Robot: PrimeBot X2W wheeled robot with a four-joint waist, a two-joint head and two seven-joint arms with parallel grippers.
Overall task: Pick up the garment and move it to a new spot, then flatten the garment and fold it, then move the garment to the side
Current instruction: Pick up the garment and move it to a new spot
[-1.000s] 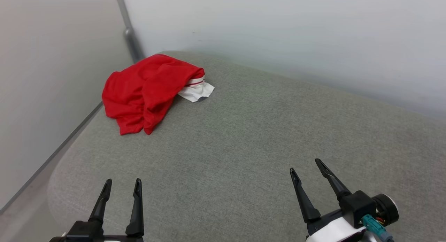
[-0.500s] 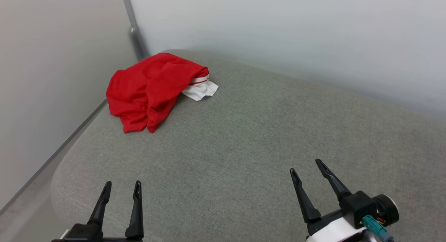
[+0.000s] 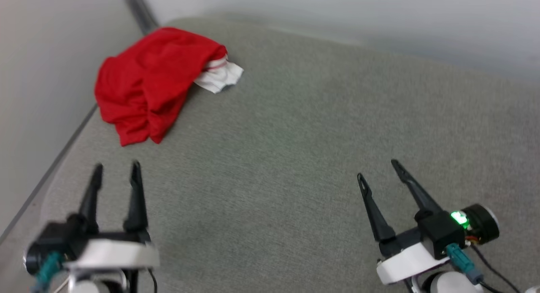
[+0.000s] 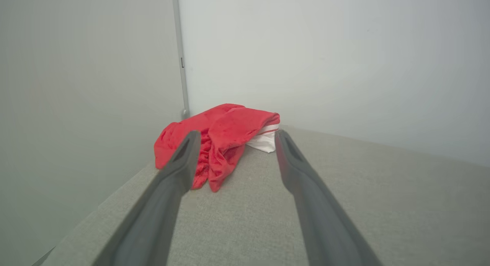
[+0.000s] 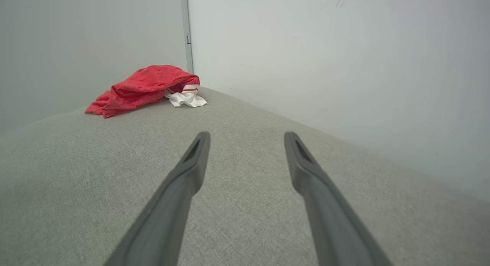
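Both jaws gape empty over grey upholstery [image 3: 295,137], the garment [image 3: 143,82] crumpled at its walled corner.

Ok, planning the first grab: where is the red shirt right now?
In the head view the garment lies crumpled at the far left corner of the grey cushion, ahead of the left hand.

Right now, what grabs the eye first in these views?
The crumpled red garment, white sleeve poking out, lies at the far left corner of the grey cushion. Nearer, the left end effector and right end effector are both open and apart from it; a green light glows on the right one.
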